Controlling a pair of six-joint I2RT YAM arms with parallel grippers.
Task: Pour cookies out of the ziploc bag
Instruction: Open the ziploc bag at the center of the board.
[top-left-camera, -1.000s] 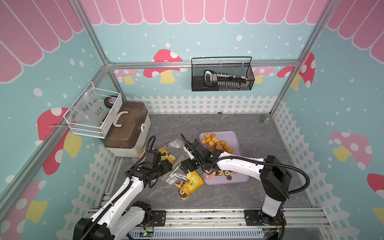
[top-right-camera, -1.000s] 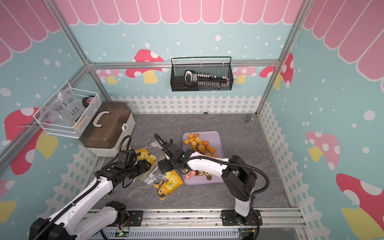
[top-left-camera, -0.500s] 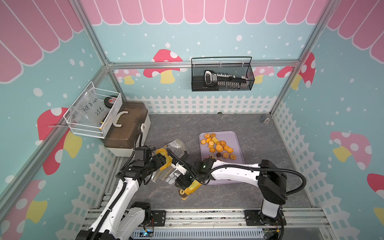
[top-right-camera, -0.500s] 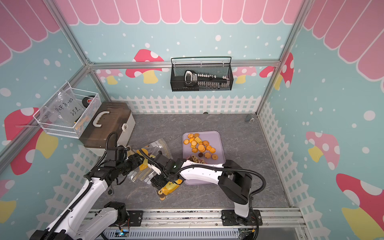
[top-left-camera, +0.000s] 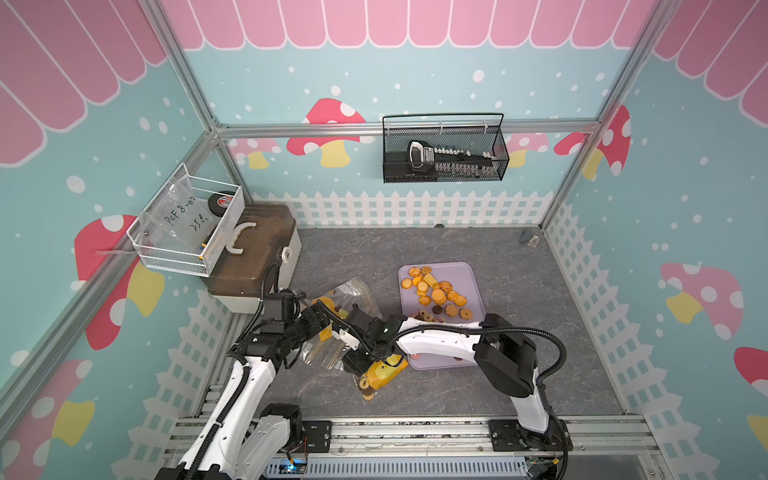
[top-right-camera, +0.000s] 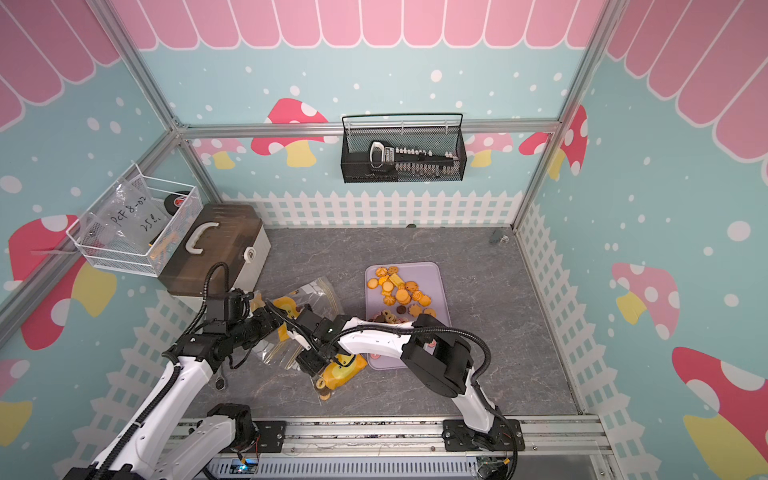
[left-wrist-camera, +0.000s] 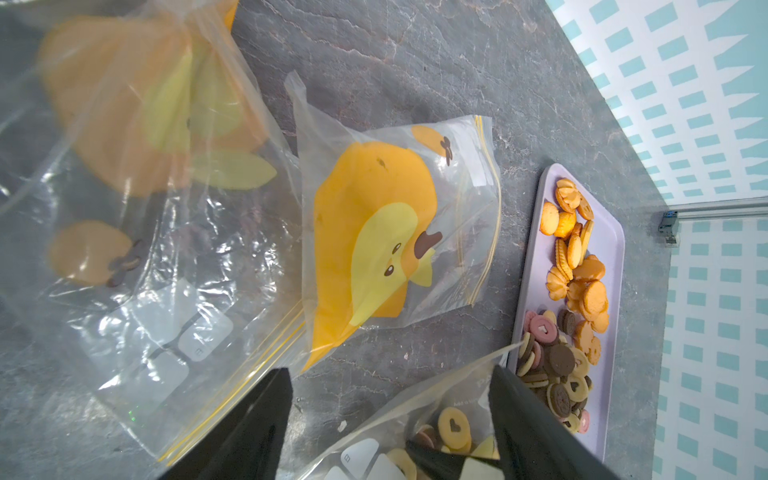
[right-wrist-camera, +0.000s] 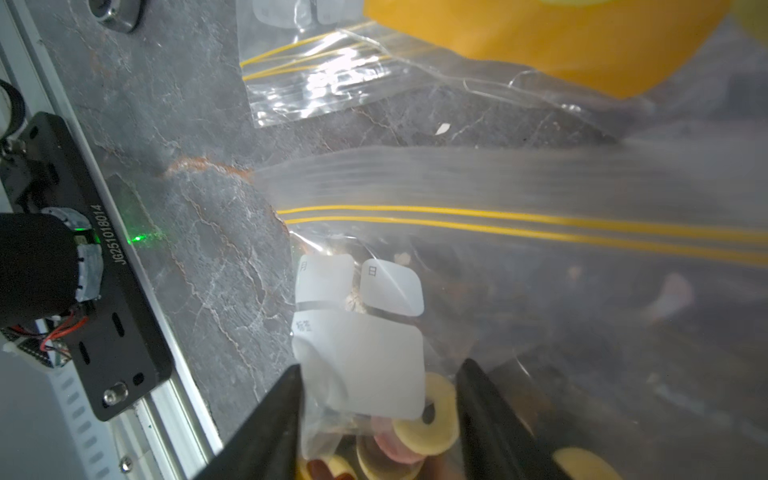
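Clear bag (right-wrist-camera: 540, 316), yellow-striped zip; yellow, pink and brown ring cookies (right-wrist-camera: 415, 434) inside.
Right claw (right-wrist-camera: 380, 365) straddles its corner, grip uncertain; left claw (left-wrist-camera: 390, 370) wide.

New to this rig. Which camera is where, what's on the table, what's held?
Two white robot arms with two-fingered grippers work on a grey table. Two pictures look down from overhead; the other two come from cameras on each wrist. A lilac tray holds loose cookies. An empty zip bag lies beside it, a second empty bag close by. The left gripper is open. The right gripper straddles a third bag with cookies inside; whether it grips cannot be told.
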